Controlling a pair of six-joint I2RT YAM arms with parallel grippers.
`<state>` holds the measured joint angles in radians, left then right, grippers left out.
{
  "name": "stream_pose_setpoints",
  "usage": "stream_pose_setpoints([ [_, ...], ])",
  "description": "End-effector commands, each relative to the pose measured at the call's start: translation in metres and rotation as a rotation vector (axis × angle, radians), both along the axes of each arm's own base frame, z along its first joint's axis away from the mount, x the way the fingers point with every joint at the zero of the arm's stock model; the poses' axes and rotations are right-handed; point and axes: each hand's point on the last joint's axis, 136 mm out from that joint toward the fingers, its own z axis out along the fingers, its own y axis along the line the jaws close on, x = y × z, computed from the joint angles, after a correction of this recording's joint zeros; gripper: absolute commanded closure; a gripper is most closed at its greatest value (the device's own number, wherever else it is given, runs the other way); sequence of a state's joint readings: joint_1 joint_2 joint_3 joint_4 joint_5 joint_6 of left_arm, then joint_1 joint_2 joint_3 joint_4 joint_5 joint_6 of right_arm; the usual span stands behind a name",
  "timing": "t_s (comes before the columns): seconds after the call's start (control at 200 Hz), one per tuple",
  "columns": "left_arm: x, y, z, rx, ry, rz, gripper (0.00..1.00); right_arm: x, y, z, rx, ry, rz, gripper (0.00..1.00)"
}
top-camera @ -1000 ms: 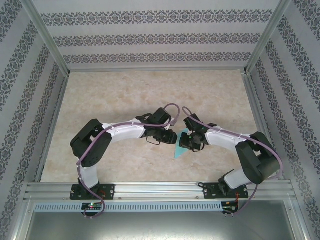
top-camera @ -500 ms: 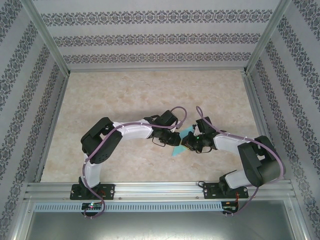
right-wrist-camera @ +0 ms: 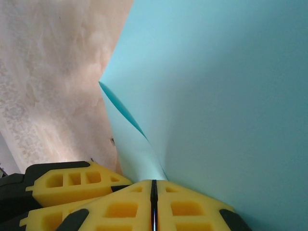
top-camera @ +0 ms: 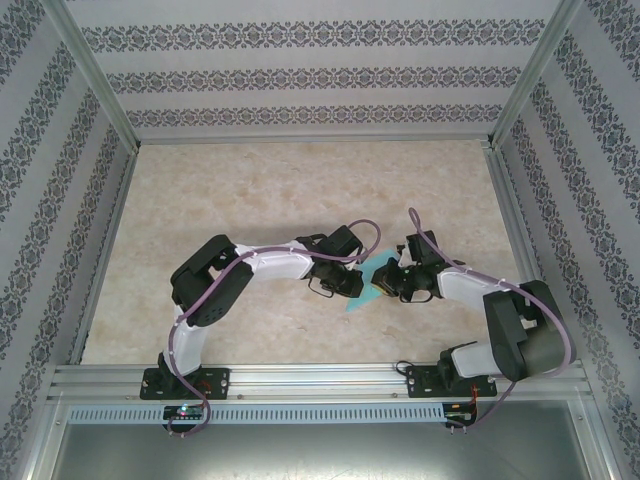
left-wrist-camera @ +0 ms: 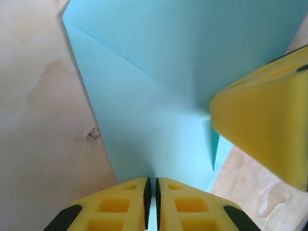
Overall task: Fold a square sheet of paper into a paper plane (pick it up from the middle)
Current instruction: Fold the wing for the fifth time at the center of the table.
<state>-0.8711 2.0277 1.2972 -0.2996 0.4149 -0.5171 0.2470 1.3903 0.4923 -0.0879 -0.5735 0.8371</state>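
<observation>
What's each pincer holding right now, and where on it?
Only the right pincer pinches the partly folded blue paper, on one edge; the left pincer rests on the paper, slightly open, close by.

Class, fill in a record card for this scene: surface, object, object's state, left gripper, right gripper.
surface: pale marbled table
object: light-cyan paper sheet
object's state: partly folded, diagonal fold line showing
left gripper: slightly open, resting on the paper sheet
right gripper: shut on the paper sheet, facing the left gripper
</observation>
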Motion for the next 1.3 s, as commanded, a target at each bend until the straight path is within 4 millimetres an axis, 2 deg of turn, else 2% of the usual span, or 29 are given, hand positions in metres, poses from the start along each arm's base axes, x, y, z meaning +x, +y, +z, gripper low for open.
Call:
stream_pose_setpoints([
  [0.0,-0.012,0.013,-0.028,0.109,0.023,-0.032,0.83,0.0,0.002,0.002,0.006,0.009,0.035,0.9],
  [0.32,-0.011,0.018,-0.035,0.155,0.004,-0.052,0.84,-0.001,-0.003,0.001,-0.052,0.033,0.088,0.9],
  [0.734,-0.012,0.019,-0.043,0.177,0.016,-0.06,0.84,-0.025,0.003,-0.004,-0.078,0.101,0.186,0.9],
  [0.879,-0.012,0.019,-0.044,0.178,0.021,-0.061,0.84,-0.032,-0.001,-0.01,-0.118,0.119,0.189,0.9],
  [1.134,-0.013,0.014,-0.035,0.147,0.022,-0.067,0.84,-0.031,-0.013,-0.022,-0.18,0.123,0.138,0.89],
  [1.294,-0.013,0.006,-0.017,0.084,0.018,-0.062,0.84,-0.026,-0.018,-0.03,-0.189,0.133,0.103,0.88],
])
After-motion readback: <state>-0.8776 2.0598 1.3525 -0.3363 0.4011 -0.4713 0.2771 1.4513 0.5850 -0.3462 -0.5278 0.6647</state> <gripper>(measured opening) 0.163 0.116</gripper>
